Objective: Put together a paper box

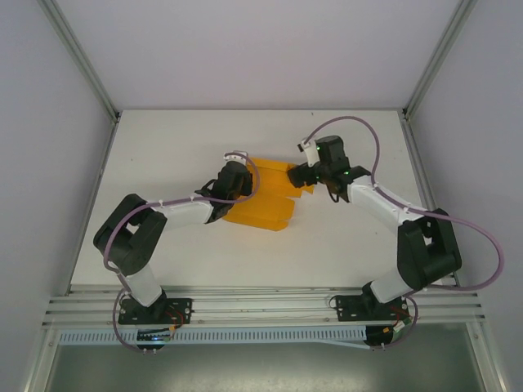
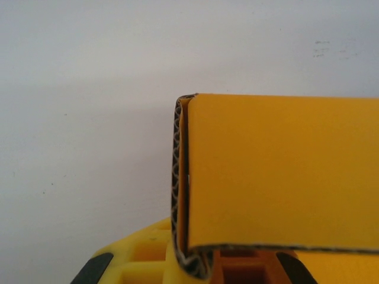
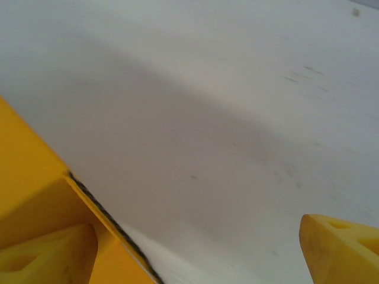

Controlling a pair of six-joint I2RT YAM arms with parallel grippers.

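The orange-yellow paper box (image 1: 260, 211) lies seemingly part-folded, its corrugated edge exposed.

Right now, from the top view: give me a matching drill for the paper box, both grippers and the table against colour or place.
Things:
1. paper box
2. left gripper
3. right gripper
4. table

Colour or place:
A. white
B. at the box's left side
C. orange-yellow
D. at the box's far right corner

Pairs: 1-C, 2-B, 3-D, 4-A
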